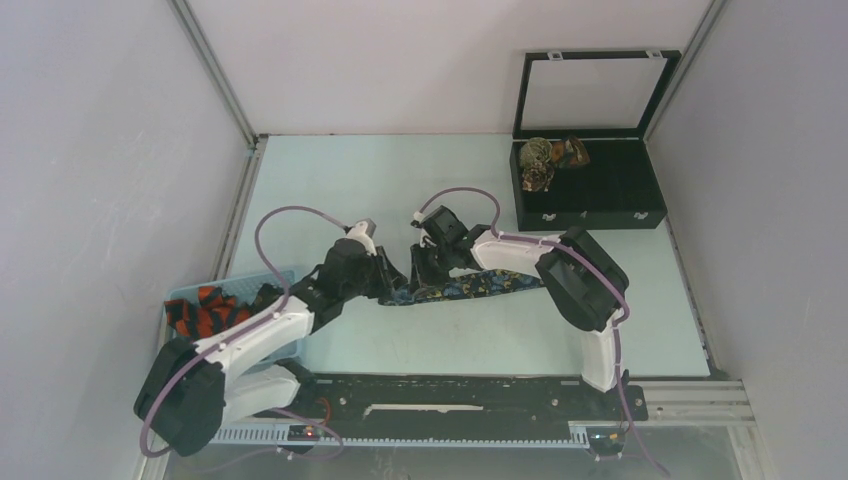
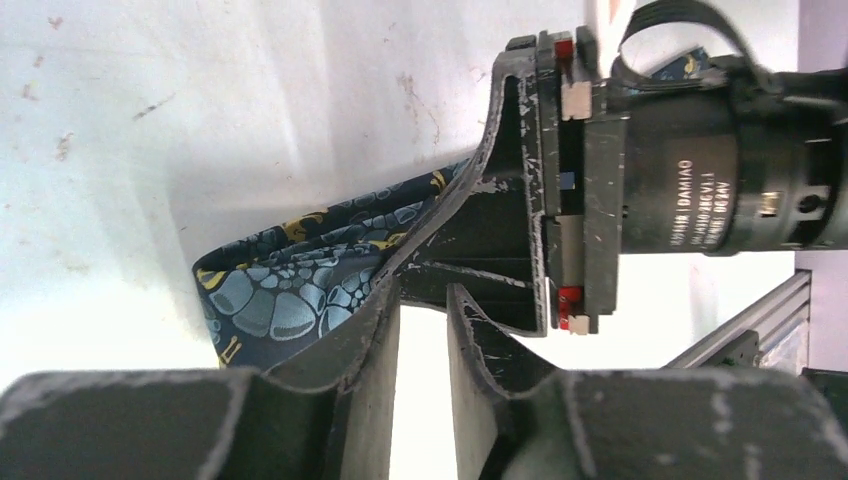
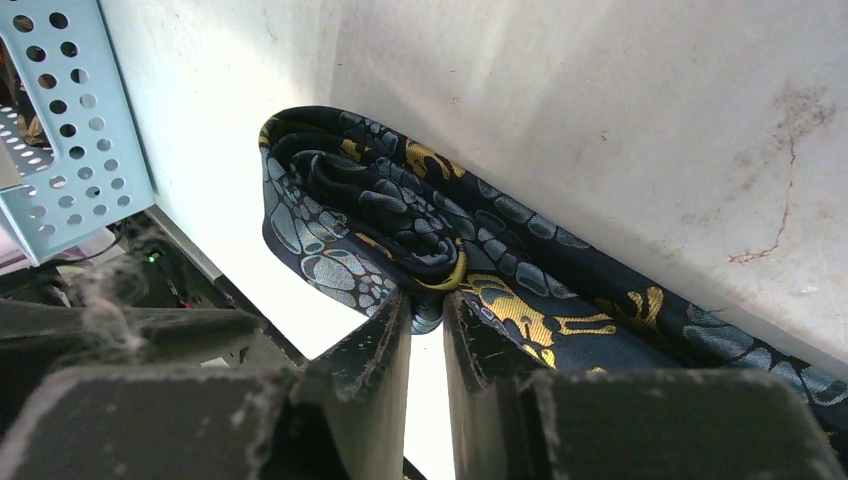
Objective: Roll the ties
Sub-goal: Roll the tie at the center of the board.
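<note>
The left claw [image 2: 425, 298] stands narrow, with a slim bright gap between its two fingers and nothing in it; the navy tie [image 2: 300, 280] lies against the outer face of one finger, just beside the tips. The right claw [image 3: 427, 302] is also narrow, its tips right at the folded end of the same tie, and I cannot tell whether they pinch the cloth or only touch it. The two claws are close together, a finger of the right claw crossing just ahead of the left claw's tips. At the right claw's tips the tie is doubled over into a loose coil; from there its flat length runs back towards the right arm across the pale table [image 1: 450, 340]. Behind the left claw, near that arm's base, a light blue perforated basket [image 1: 232, 277] holds orange-red and black ties [image 1: 210, 312]. Well beyond the right claw an open black box [image 1: 600, 216] holds small rolled ties [image 1: 541, 160]
</note>
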You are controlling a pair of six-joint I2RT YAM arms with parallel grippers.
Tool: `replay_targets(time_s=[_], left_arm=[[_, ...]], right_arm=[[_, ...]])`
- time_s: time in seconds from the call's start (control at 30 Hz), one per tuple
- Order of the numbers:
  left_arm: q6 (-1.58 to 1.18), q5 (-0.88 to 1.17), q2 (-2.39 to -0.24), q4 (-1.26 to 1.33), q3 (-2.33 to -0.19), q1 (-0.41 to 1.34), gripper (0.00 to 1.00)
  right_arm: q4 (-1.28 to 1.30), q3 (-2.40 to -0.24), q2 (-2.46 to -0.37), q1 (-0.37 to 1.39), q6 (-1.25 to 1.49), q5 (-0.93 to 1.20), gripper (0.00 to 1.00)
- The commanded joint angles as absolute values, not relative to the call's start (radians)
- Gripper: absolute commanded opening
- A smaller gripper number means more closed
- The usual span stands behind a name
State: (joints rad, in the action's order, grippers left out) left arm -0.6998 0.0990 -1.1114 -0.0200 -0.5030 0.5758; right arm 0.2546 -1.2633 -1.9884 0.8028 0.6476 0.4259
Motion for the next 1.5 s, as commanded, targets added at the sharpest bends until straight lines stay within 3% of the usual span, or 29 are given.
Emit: replay_targets(time_s=[0.0,0.13,0.2,0.33,0.7,1.13,1.47], left_arm=[[-0.684,0.018,-1.015,-0.098,-0.505,0.577,0.33],[-0.637,-0.08,-0.938,-0.191,-0.516,0.574,0.59],[-0.623,-0.128,-0.904,-0.215,-0.511,0.57,0.63],[-0.617,-0.183,-0.876,-0.243,-0.499,0.543,0.64],[-0.565,0.052,-0.892,-0.233,-0.448,0.392,0.64],[-0.62,0.198,-1.053,-0.023,-0.373,0.359,0.61],[-0.745,0.317,-1.114,0.181,-0.308,0.284,0.65]], right_arm=[[0.233,-1.296,-2.005,0.799,0.647,0.423,0.2],[0.235,-1.303,-2.006,0.793,0.643,0.425,0.19],[0.251,-1.318,-2.011,0.793,0.636,0.425,0.19],[0.284,-1.352,-2.028,0.791,0.616,0.425,0.18],[0.356,-1.417,-2.082,0.787,0.58,0.421,0.17],[0.384,-1.427,-2.1,0.792,0.569,0.423,0.17],[0.377,-1.424,-2.111,0.797,0.572,0.419,0.16]])
